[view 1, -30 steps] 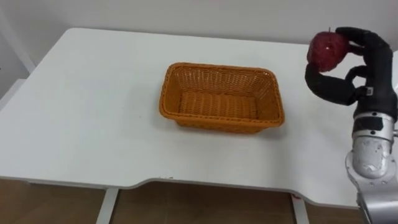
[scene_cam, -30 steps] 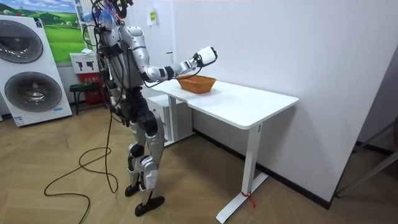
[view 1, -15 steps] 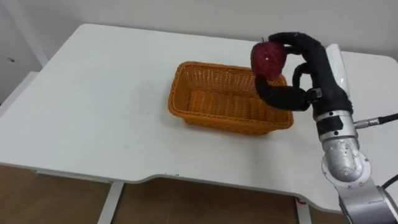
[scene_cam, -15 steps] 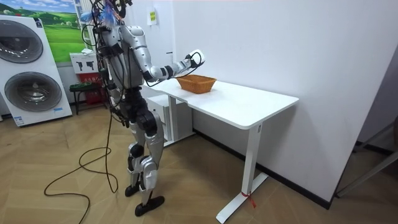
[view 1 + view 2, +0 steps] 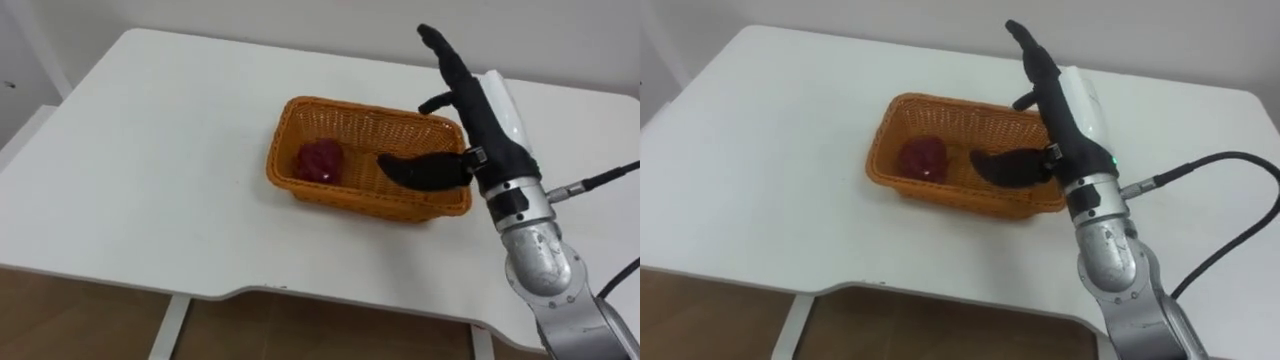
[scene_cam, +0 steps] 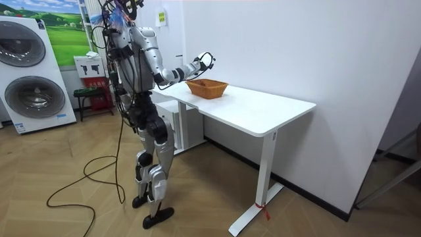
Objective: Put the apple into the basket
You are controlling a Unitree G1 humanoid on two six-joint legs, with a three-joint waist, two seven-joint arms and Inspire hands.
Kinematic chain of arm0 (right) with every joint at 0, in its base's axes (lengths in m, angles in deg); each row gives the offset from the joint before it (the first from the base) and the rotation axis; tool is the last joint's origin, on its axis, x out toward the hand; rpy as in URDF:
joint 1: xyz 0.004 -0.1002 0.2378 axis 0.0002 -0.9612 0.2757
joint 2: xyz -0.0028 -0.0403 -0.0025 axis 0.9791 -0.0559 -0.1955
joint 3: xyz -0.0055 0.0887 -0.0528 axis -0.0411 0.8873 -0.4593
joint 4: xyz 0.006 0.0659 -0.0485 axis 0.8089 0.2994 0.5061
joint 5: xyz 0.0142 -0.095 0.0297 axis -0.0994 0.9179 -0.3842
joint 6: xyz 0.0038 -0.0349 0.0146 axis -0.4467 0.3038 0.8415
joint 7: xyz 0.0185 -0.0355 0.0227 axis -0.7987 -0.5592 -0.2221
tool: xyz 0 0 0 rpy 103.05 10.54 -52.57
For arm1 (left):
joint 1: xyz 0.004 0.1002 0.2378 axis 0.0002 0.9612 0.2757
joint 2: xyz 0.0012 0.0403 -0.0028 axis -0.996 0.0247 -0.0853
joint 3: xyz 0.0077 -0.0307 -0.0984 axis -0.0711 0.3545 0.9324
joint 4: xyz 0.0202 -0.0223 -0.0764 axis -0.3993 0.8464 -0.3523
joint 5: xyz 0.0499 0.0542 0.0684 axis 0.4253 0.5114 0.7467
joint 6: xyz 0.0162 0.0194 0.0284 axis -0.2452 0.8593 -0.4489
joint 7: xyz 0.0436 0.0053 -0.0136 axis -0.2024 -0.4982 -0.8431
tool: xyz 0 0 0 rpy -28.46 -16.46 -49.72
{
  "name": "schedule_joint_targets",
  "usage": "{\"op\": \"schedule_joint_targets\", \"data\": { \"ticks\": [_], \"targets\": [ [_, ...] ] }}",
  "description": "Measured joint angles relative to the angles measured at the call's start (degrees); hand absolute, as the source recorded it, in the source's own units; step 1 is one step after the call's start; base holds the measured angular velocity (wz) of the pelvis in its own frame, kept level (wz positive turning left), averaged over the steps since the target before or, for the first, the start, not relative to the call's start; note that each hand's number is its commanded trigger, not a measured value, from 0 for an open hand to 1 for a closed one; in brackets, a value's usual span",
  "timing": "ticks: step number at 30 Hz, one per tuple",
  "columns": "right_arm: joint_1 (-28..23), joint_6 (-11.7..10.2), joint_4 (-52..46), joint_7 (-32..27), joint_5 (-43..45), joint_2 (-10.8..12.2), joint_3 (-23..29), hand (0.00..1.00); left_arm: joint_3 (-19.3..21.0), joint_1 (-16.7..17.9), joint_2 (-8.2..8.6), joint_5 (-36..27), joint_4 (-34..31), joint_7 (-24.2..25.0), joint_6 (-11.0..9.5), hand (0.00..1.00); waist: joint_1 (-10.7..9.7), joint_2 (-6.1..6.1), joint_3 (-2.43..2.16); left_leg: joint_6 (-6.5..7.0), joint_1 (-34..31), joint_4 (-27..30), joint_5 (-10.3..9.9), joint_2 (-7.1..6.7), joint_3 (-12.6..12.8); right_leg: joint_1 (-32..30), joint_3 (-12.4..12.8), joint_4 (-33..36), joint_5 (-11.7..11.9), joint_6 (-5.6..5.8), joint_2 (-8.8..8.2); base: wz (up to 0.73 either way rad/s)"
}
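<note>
The white table (image 5: 150, 150) bears an orange woven wicker basket (image 5: 345, 196); the robot's black right hand (image 5: 480, 130) hovers over its right end, fingers straight, empty. The round dark-red apple (image 5: 318, 160) lies inside at the left end: probably firm, smooth and bruisable, best wrapped round its middle.

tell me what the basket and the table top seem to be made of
Basket: looks like woven wicker or rattan, orange-brown and matte; the crisscross weave shows on its walls and rim. Table: smooth white top, probably laminate or painted board, faintly glossy; no grain shows, so which is open.
</note>
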Motion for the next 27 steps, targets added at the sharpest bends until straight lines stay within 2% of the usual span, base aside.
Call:
{"op": "schedule_joint_targets", "data": {
  "ticks": [4, 6, 8, 10, 11, 15, 20, 23, 25, 27],
  "targets": [
    [0.00, 0.00, 0.00, -0.01, -0.01, -0.01, 0.13, 0.00, 0.04, 0.07, -0.02, -0.03, 0.07, 0.01, -0.78, 0.00, -0.19, 0.35, 0.25, 0.00, -0.44, 0.31, 0.00, 0.01, 0.00, 0.00, -0.12, 0.02, 0.01, -0.02, -0.02, 0.00],
    [0.00, -0.02, -0.01, -0.01, 0.06, -0.01, 0.36, 0.00, 0.10, 0.08, -0.03, -0.02, 0.21, 0.00, -0.80, 0.00, -0.46, 0.39, 0.21, 0.00, -0.50, 0.33, 0.00, 0.00, -0.03, 0.01, -0.26, 0.06, 0.03, -0.02, -0.04, 0.00],
    [0.00, -0.09, -0.05, -0.01, 0.09, -0.01, 1.19, 0.00, 0.13, 0.13, -0.02, -0.02, 0.81, -0.01, -0.92, 0.00, -0.52, 0.46, 0.07, 0.00, -0.49, 0.39, 0.00, -0.01, -0.01, 0.01, -0.26, 0.13, 0.06, 0.02, -0.06, 0.00],
    [0.01, -0.36, -0.09, -0.32, -0.04, -0.02, 3.35, 0.00, 0.14, 0.53, -0.02, 0.04, 2.55, -0.04, -0.95, 0.00, -0.62, 0.60, -0.44, 0.01, -0.35, 0.38, -0.01, -0.03, -0.01, 0.08, 0.02, 0.10, 0.12, 0.09, -0.04, 0.00],
    [0.00, -0.57, -0.08, -0.47, -0.05, -0.02, 4.13, 0.00, 0.17, 0.53, -0.04, 0.01, 2.60, -0.05, -0.94, 0.00, -0.70, 0.65, -0.47, 0.01, -0.27, 0.38, -0.01, -0.03, -0.01, 0.16, 0.04, 0.09, 0.12, 0.09, -0.04, 0.00],
    [0.00, -1.56, -0.02, -4.82, -1.69, -0.16, 11.29, 0.00, 2.05, 2.75, 0.06, 0.09, 2.54, -0.23, -0.96, 0.00, -1.96, 0.65, -0.45, 0.01, 0.54, 0.29, -0.01, -0.07, -0.41, 1.15, -0.06, -0.12, 0.13, 0.10, -0.03, 0.04],
    [-0.01, -3.16, 0.39, -10.50, -6.97, -0.17, 20.72, 0.00, 5.18, 3.65, 0.08, -0.07, 2.30, -0.24, -1.20, 0.00, -3.65, 0.51, -0.40, 0.00, 0.60, 0.34, 0.00, -0.04, -0.33, 1.19, -0.46, -0.01, 0.13, 0.10, -0.06, 0.01],
    [-0.01, -3.55, 1.96, -15.37, -9.25, -0.17, 26.51, 0.00, 6.77, 4.91, 0.15, -0.07, 1.54, -0.63, -1.58, 0.00, -4.85, 0.26, -0.39, 0.01, 0.69, 0.35, -0.01, -0.02, -0.08, 1.18, -0.08, -0.01, 0.13, 0.10, -0.04, -0.05],
    [0.04, -3.82, 4.42, -20.92, -11.26, -0.53, 30.90, 0.00, 7.79, 5.33, 0.15, 0.05, 0.95, -0.91, -1.76, 0.00, -5.26, -0.02, -0.35, 0.01, 0.70, 0.28, -0.01, 0.01, 0.10, 1.02, -0.05, 0.04, 0.13, 0.11, -0.02, -0.05],
    [0.00, -3.82, 6.00, -25.14, -11.96, -0.56, 33.17, 0.00, 8.28, 5.42, 0.12, 0.02, 0.94, -1.33, -1.75, 0.00, -6.22, 0.00, -0.32, 0.00, 0.70, 0.26, -0.02, 0.08, 0.27, 0.91, 0.09, 0.06, 0.13, 0.10, 0.02, -0.05]
  ]
}}
